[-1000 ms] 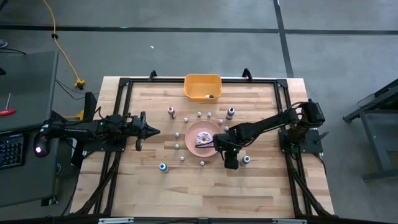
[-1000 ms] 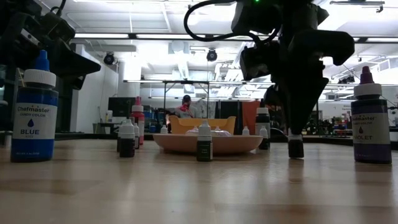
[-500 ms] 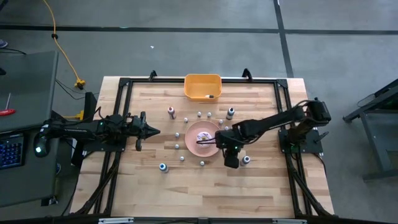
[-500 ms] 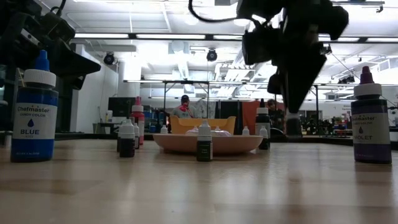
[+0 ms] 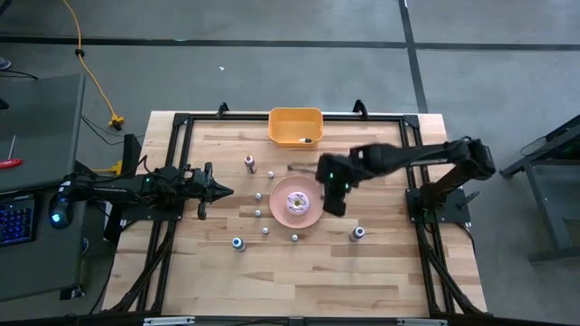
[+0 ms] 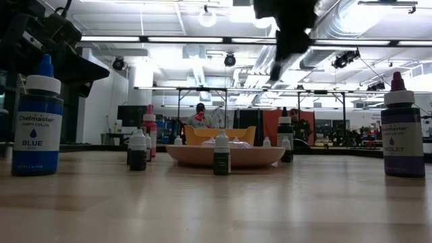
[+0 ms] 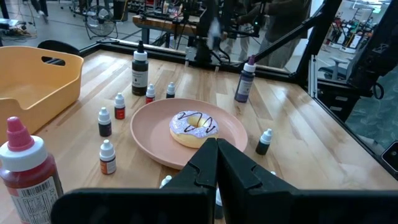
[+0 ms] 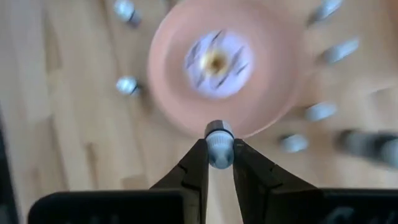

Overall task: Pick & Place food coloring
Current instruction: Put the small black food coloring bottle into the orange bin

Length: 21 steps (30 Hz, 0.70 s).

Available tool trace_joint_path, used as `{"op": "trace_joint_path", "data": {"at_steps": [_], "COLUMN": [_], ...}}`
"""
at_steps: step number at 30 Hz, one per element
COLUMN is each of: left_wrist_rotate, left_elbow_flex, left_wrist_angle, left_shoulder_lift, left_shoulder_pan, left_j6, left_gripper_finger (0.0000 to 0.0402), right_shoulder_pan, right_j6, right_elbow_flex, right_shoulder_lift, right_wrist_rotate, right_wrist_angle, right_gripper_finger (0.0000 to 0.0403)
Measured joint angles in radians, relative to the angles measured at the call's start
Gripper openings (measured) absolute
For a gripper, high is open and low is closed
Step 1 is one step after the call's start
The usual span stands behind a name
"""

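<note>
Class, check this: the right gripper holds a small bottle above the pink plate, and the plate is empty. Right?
Not quite. The right gripper does hold a small bottle above the pink plate, but the plate bears a doughnut, as the left wrist view shows.

Bright overhead ceiling lights; right wrist view motion-blurred.

The bin (image 5: 295, 126) is orange, the plate (image 7: 149, 134) is pink with a white doughnut (image 7: 193, 126) striped dark, the big bottles have blue (image 6: 37, 116), red (image 7: 28, 169) and violet (image 6: 403, 127) colours, and the table (image 5: 272, 281) is light wood.
</note>
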Motion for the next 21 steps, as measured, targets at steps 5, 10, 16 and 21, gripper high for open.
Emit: {"op": "trace_joint_path", "data": {"at_steps": [5, 10, 16, 21], "left_wrist_rotate": [0.0, 0.001, 0.001, 0.002], "left_elbow_flex": [0.0, 0.0, 0.0, 0.0], "left_wrist_angle": [0.0, 0.0, 0.0, 0.0], "left_shoulder_lift": [0.0, 0.0, 0.0, 0.0], "left_shoulder_pan": [0.0, 0.0, 0.0, 0.0], "left_j6": [0.0, 0.0, 0.0, 0.0], "left_gripper_finger": [0.0001, 0.0001, 0.0001, 0.0001], "right_shoulder_pan": [-0.071, -0.155, -0.251, -0.32], "right_j6": [-0.067, -0.122, -0.19, -0.245], "right_elbow_flex": [0.177, 0.308, 0.461, 0.568], "right_shoulder_lift": [0.038, 0.116, 0.263, 0.387], "right_wrist_rotate": [0.104, 0.151, 0.133, 0.116], "right_wrist_angle": [-0.084, -0.081, -0.074, -0.075], "right_gripper_finger": [0.0052, 0.0048, 0.0054, 0.0051]}}
